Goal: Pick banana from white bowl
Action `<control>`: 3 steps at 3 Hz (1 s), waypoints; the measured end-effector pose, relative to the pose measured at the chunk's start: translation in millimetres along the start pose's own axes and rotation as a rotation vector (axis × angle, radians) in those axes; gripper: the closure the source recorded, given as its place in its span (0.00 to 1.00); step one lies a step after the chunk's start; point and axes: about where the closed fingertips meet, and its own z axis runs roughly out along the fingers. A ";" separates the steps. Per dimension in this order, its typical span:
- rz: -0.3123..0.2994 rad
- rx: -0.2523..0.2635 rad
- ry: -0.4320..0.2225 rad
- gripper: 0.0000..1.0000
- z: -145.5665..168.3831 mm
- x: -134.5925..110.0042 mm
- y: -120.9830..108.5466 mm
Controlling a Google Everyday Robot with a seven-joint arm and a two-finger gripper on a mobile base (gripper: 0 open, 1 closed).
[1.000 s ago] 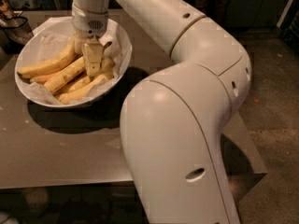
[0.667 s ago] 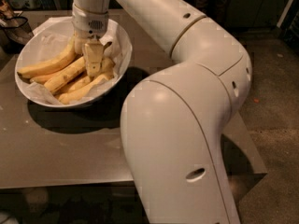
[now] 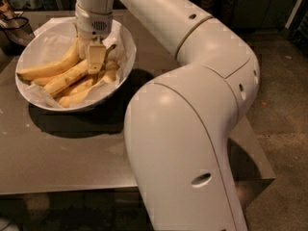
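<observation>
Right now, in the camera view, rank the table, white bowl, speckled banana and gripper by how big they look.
1. table, though the arm hides part of it
2. white bowl
3. banana, right end hidden behind the gripper
4. gripper, down in the bowl at the banana; the hidden end makes this last pair unsure

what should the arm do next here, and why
Probably finish closing on the banana, then a short, straight lift. The gripper sits low in the white bowl, at the right end of the banana, with other bananas close beside it. Rising vertically should avoid dragging them or the paper lining.
</observation>
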 end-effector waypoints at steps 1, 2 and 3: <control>0.000 0.000 0.000 0.49 0.0 -1.6 -1.2; 0.000 0.000 0.000 0.48 -0.1 -0.4 -0.2; 0.000 0.000 0.000 0.66 -0.6 0.0 0.1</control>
